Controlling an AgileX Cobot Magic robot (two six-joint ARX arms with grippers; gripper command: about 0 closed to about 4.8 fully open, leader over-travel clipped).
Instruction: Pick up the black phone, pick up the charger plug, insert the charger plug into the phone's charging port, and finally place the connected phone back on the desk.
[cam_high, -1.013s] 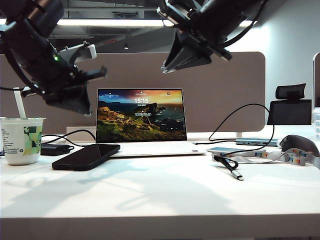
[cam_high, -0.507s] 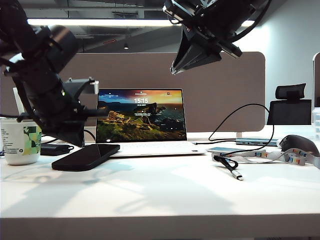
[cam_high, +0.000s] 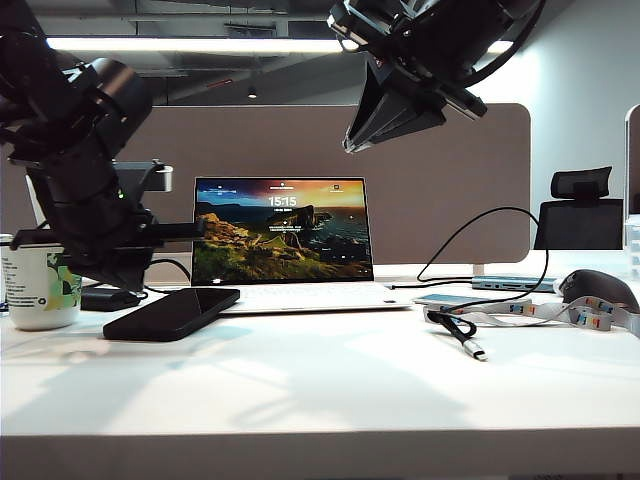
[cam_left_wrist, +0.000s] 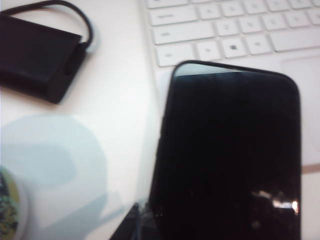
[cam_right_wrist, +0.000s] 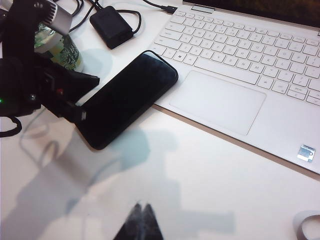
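cup: white paper cup with green print (cam_high: 40, 285), far left on the desk, just left of the left arm; keep the elbow off it.
left gripper: black two-finger claw (cam_high: 140, 268) low at the left, right beside the phone's near-left end; fingers together, holding nothing. Tip (cam_left_wrist: 131, 226) shows at the phone's edge in the left wrist view.
black phone: flat glossy black smartphone (cam_high: 172, 312), lying on the wide white desk (cam_high: 330, 390); far end rests on the white laptop's (cam_right_wrist: 240, 65) front-left corner, so that end sits slightly raised.
step: pick up the phone, not yet gripped.
how: part the fingers first, straddle the long edges, and use the raised end for clearance. Don't push it further onto the keyboard.
power brick: chunky black block (cam_left_wrist: 35, 62), far-left of the phone; not the target.
right gripper: black claw (cam_high: 385, 110) high above the laptop, fingers together, empty.
charger plug: small silver tip on a thin black cable (cam_high: 474, 350), near right on the desk, well apart from the phone.
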